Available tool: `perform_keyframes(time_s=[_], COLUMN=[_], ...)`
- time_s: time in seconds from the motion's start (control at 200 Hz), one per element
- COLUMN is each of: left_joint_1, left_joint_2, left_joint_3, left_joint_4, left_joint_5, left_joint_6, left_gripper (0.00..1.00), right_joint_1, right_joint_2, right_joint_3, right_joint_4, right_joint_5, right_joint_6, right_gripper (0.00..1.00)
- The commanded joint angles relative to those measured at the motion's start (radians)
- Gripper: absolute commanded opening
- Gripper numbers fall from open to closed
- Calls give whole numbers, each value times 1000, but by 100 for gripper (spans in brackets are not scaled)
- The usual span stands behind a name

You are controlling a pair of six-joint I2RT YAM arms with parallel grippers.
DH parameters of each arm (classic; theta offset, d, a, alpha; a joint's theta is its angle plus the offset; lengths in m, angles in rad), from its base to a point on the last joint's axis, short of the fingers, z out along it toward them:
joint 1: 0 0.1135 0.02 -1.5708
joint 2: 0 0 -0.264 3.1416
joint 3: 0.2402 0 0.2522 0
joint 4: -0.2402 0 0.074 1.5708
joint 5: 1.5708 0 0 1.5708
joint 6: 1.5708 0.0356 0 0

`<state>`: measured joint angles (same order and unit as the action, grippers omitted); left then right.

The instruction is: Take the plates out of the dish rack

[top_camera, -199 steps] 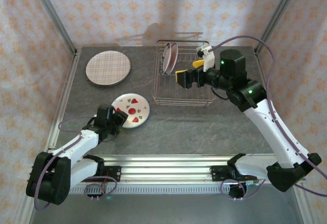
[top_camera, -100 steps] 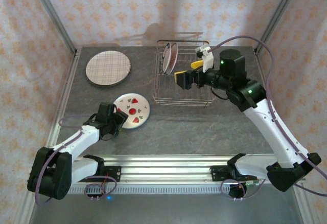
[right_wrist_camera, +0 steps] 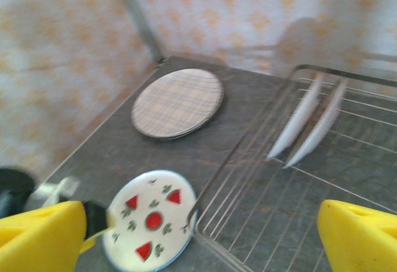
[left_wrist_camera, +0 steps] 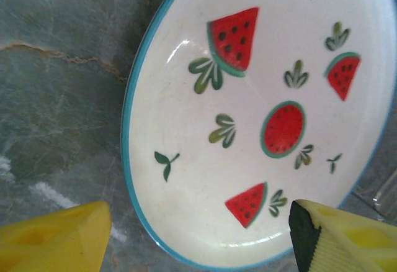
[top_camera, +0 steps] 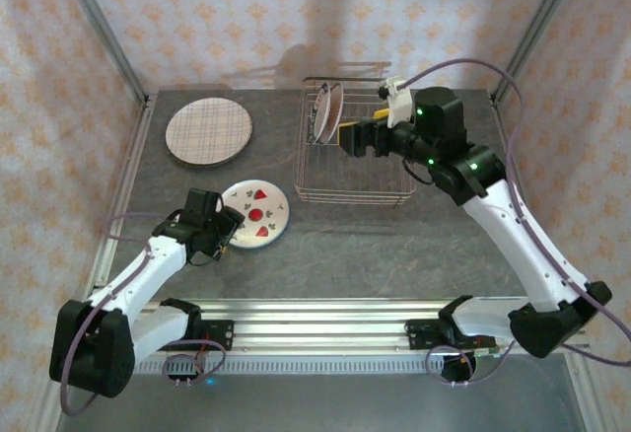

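Left claw sits low at the near side of the table, its yellow fingers spread wide and released, gripping nothing. Just beyond them the small round white plate with red watermelon slices lies flat on the table. Close up from the left wrist, its thin teal rim and green leaf sprigs are plain, while from above the sprigs read as mere dark specks.

Further back, the right claw hangs above the rectangular silver wire dish rack, jaws open and empty. Two round white plates stand on edge in the rack's far left corner. From the right wrist they show as two slim leaning slivers, side by side. That same view takes in the watermelon plate, outside the rack's near corner.

Far left, the large round beige plaid-lined plate rests flat, well apart from the rack, a darker rim showing beneath it.

Underfoot is a grey marbled tabletop, edged in front by a ribbed aluminium rail. Pale wallpaper with orange motifs closes in on three sides.
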<state>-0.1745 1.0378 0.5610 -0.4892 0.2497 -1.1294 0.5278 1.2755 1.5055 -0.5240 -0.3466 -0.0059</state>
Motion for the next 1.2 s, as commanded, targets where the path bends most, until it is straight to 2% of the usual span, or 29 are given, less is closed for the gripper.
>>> perform_keyframes(time_s=[0.0,0.13,0.225,0.505,0.661,0.776,0.906,1.196], left_joint_1=[4,0,-22,-135,-221,-261,-267,-268], left_joint_2=[-55,-68,-60,2,31,35,39,37], left_joint_3=[89,208,311,567,700,743,751,742], left_joint_4=[-161,-201,-197,-69,-65,-50,-41,-39], left_joint_5=[-69,-85,-96,-81,-125,-139,-132,-101], left_joint_6=[27,86,146,344,486,560,577,577], left_gripper=[77,77,78,78,78,78,78,78], right_joint_1=[3,3,3,-6,-17,-36,-56,-75], right_joint_2=[102,288,416,684,799,869,938,1029], right_joint_3=[113,285,409,630,725,785,843,922], right_joint_4=[-46,-174,-245,-310,-346,-373,-386,-376], right_joint_5=[336,473,501,471,447,427,380,331], right_joint_6=[120,235,297,368,371,389,396,357], right_gripper=[89,84,78,67,61,53,45,41])
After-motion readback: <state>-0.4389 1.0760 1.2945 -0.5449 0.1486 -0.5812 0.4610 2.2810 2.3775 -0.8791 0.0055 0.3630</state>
